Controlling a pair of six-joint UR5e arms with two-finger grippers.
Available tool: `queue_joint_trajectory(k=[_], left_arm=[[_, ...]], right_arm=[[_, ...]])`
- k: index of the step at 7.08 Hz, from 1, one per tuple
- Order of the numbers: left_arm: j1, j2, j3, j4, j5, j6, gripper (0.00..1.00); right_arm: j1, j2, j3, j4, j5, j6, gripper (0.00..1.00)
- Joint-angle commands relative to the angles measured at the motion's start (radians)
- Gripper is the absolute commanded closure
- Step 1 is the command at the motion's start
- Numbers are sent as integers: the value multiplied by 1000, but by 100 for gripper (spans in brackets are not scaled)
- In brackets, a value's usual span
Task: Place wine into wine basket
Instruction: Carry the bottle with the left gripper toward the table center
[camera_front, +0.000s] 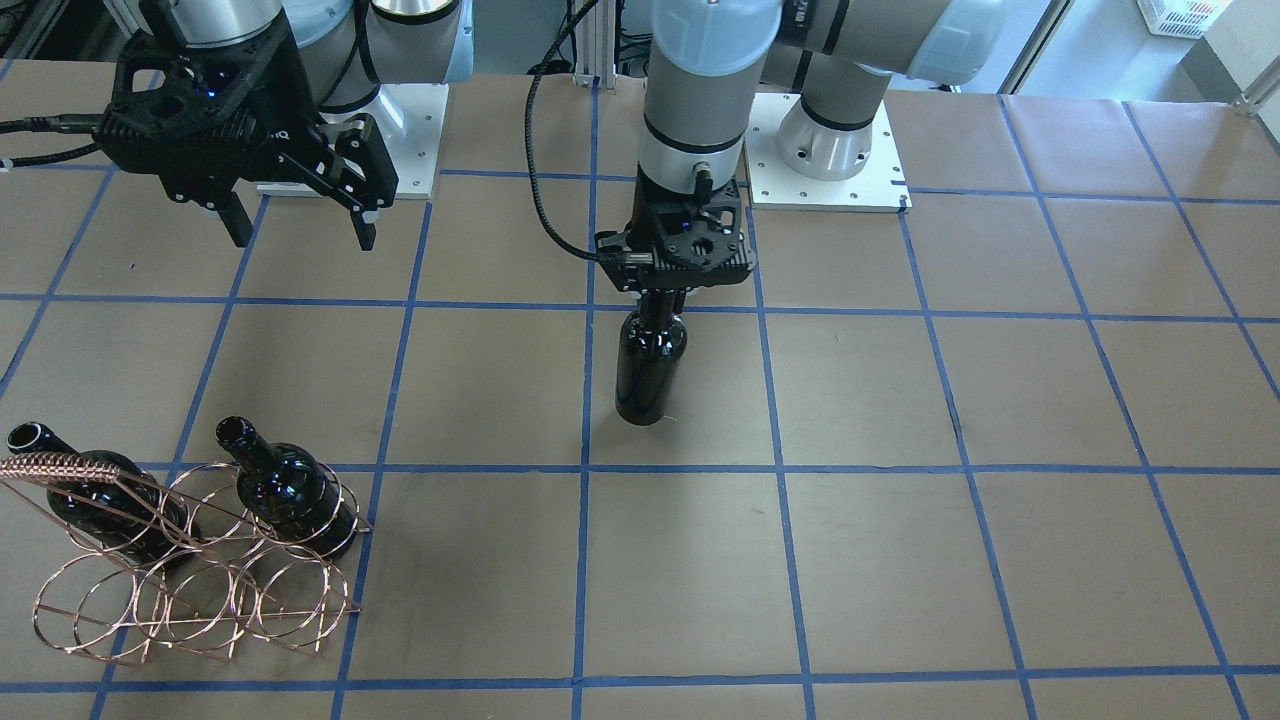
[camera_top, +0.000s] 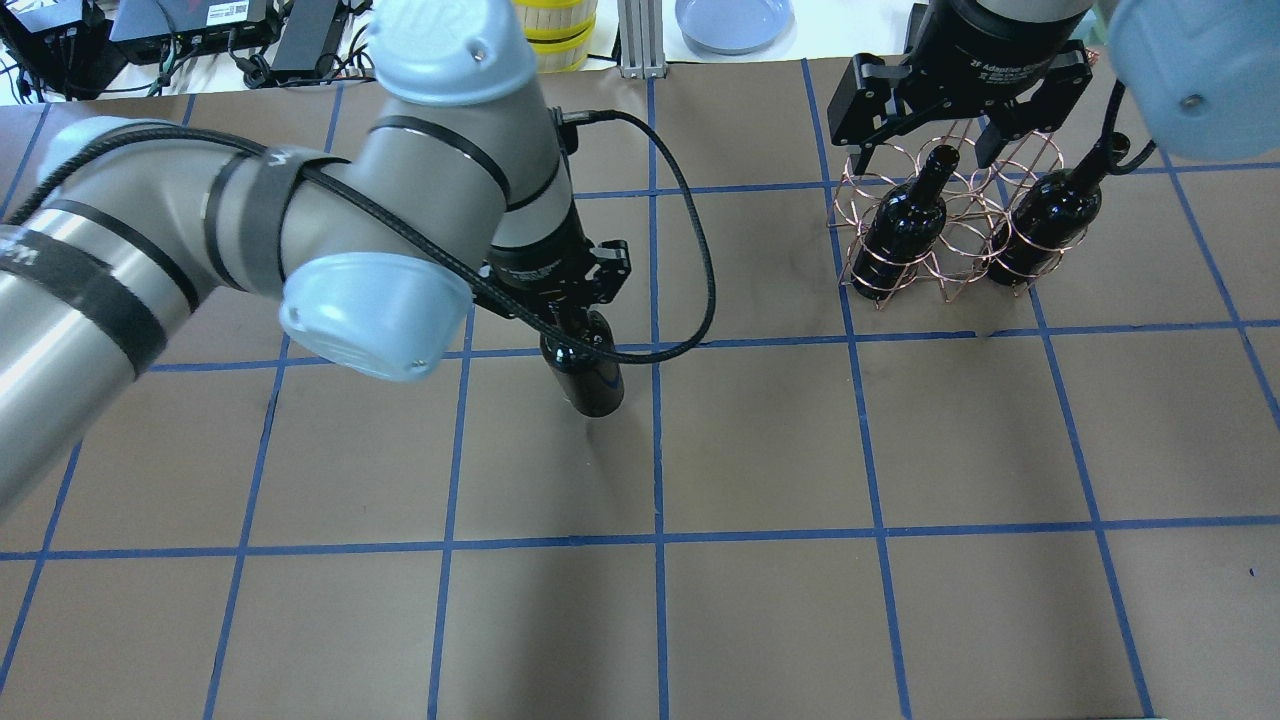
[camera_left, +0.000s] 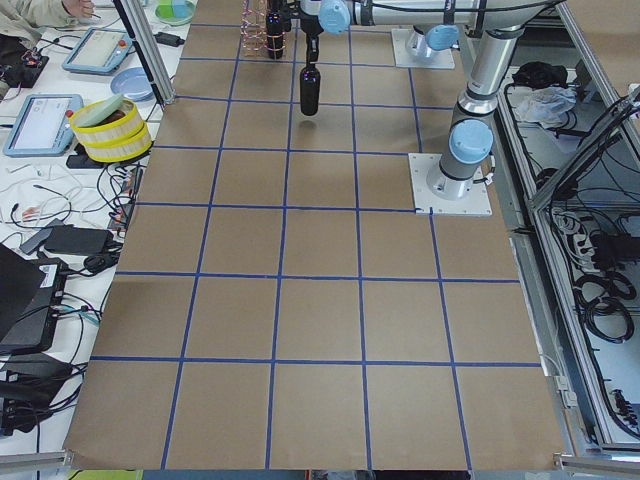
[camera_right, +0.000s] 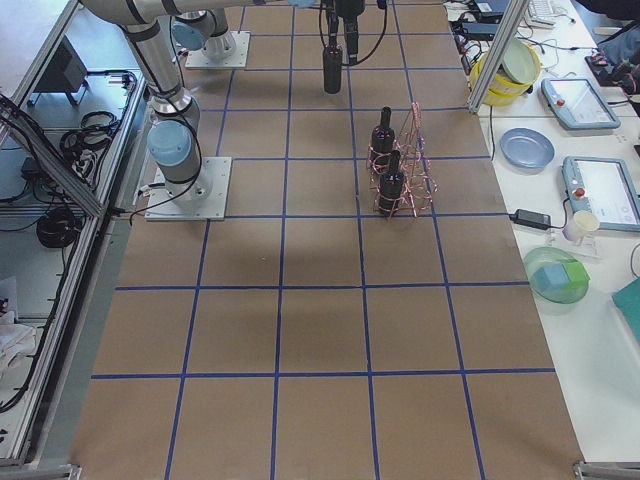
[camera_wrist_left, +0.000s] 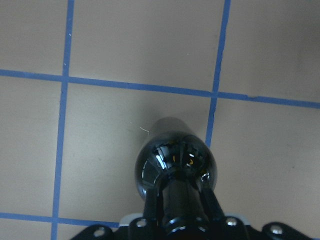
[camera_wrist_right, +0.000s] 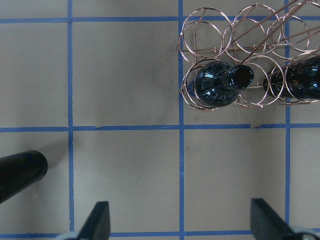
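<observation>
So the left gripper (camera_front: 668, 292) is clamped on the neck of the wine bottle (camera_front: 650, 365), which hangs slightly tilted under it, mouth up inside the claw. The glass is glossy and near-black with no label, rounded shoulders and a straight cylinder body. From the left wrist cam you can see the two fingers (camera_wrist_left: 150, 205) pinching either side of the neck, with little highlights on the shoulder. Honestly can't tell if the base is touching the table (camera_front: 1000, 400) or sitting just above it. The tabletop is matte brown paper split into squares by blue tape (camera_front: 780, 468). The bottle is around the middle of the table, well apart from the wine basket (camera_front: 200, 600). The basket is thin copper-coloured wire bent into rows of round rings, with a twisted wire handle (camera_front: 60, 465) on top. Two other bottles (camera_top: 905, 220) of the same dark shiny glass are standing in it, in the end rings of the row nearer the robot. The right gripper (camera_front: 303, 237) hangs above the table with its black fingers spread wide and nothing between them. In the overhead view it sits over the basket.
</observation>
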Motion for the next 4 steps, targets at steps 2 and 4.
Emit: queue_joint_trajectory(k=[2, 4], left_arm=[[-69, -16, -19, 44, 28, -51, 87], [-67, -43, -17, 47, 11, -53, 87]], right_arm=[[1, 1, 0, 0, 0, 0, 0], [1, 1, 0, 0, 0, 2, 0]])
